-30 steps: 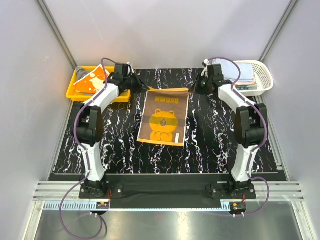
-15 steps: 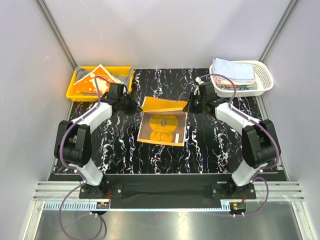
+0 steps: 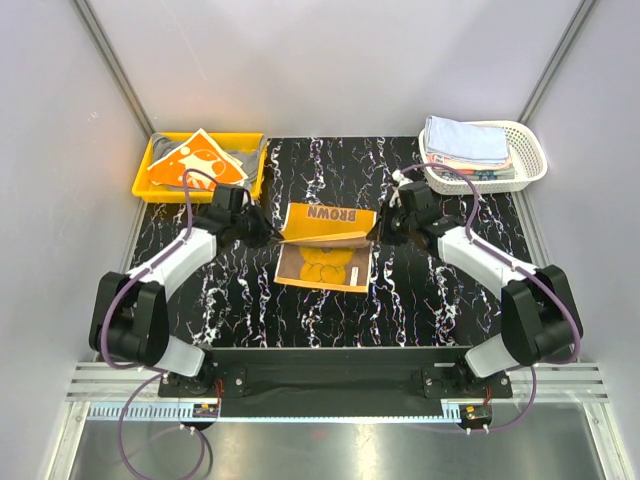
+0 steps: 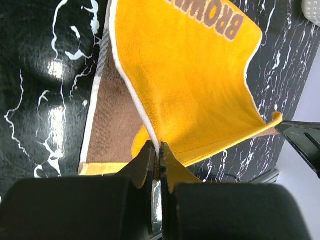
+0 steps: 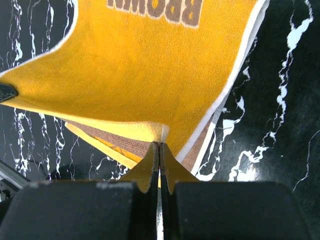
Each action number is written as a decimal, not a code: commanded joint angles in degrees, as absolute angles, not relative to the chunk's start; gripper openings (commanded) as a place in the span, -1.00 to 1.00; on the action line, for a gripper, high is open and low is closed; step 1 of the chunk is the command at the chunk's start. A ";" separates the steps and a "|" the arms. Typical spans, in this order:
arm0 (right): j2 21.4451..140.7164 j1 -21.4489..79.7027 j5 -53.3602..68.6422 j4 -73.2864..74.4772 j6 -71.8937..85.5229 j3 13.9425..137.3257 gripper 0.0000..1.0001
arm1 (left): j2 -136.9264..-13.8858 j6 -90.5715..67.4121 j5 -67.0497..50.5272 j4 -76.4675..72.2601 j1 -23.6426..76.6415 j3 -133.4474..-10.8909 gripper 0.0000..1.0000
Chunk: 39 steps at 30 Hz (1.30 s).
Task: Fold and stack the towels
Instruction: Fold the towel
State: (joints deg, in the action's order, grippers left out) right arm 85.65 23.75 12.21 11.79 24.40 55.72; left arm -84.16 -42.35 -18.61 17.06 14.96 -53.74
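Pinched shut on the far corners of the orange towel, middle of the worktop: left gripper, right gripper. Near edge flat, nearward of both alike; fold axis left to right.

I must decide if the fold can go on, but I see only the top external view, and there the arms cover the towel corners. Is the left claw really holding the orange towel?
Observer: Yes. In the left wrist view the left claw is shut on the white-trimmed edge of the orange towel.
Operator: And the right claw?
Observer: The right wrist view shows the right claw shut on the other corner, cloth pinched between its tips.
Operator: Does the lifted flap touch the layer below?
Observer: Near the claws, no. It hangs above the brown side, which lies flat on the table.
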 commanded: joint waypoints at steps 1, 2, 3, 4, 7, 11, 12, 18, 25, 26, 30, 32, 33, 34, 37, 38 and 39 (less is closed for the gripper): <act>83.41 24.26 7.12 11.52 24.61 54.06 -1.00 | -80.78 -40.43 -14.94 16.70 14.59 -51.60 -1.00; 83.32 24.43 6.86 11.43 24.70 53.88 -1.00 | -80.68 -40.17 -15.29 16.70 14.76 -51.16 -1.00; 83.23 24.69 6.77 11.51 24.87 53.62 -1.00 | -80.77 -40.17 -15.38 16.70 14.94 -50.98 -1.00; 83.32 24.87 6.77 11.43 25.05 53.18 -1.00 | -80.86 -40.08 -15.38 16.70 15.29 -50.72 -1.00; 83.23 25.49 6.42 10.99 25.66 52.04 -1.00 | -80.68 -40.17 -15.29 15.74 15.73 -48.61 -1.00; 83.49 26.10 6.15 9.67 26.19 49.49 -1.00 | -80.95 -40.34 -15.91 14.15 16.17 -46.15 -1.00; 83.67 26.10 6.24 9.41 26.37 49.05 -1.00 | -81.12 -40.25 -15.82 13.98 16.35 -45.79 -1.00; 85.34 26.81 6.24 6.60 27.42 46.06 -1.00 | -83.23 -40.17 -16.00 11.78 16.96 -43.16 -1.00; 86.84 27.07 5.72 5.80 27.33 45.35 -1.00 | -85.43 -39.90 -15.56 10.90 17.31 -42.71 -1.00; 86.75 27.16 5.71 5.89 27.16 45.44 -1.00 | -85.52 -39.90 -15.64 10.90 17.23 -42.80 -1.00; 84.73 27.07 5.01 7.64 27.07 45.88 -1.00 | -84.12 -39.73 -15.38 12.21 17.31 -43.59 -1.00; 82.89 27.16 4.66 8.52 26.72 46.32 -1.00 | -82.97 -39.46 -14.68 13.53 17.31 -44.29 -1.00; 82.36 27.16 4.57 9.57 26.54 46.75 -1.00 | -82.45 -39.29 -14.50 14.23 17.23 -44.73 -1.00; 81.74 27.16 4.40 10.02 26.46 46.93 -1.00 | -81.48 -39.11 -14.41 15.20 17.31 -45.35 -1.00; 79.72 27.25 4.13 11.42 26.37 47.28 -1.00 | -79.64 -38.76 -13.71 17.04 17.14 -46.23 -1.00; 78.93 27.25 4.13 11.51 26.45 47.29 -1.00 | -79.28 -38.67 -13.45 17.31 17.23 -46.49 -1.00; 78.58 27.33 4.13 11.95 26.54 47.20 -1.00 | -79.02 -38.67 -13.27 17.49 17.23 -46.58 -1.00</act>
State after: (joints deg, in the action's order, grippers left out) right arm 81.45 27.49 9.41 9.15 27.46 45.84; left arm -81.97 -41.15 -18.04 15.11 17.65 -44.36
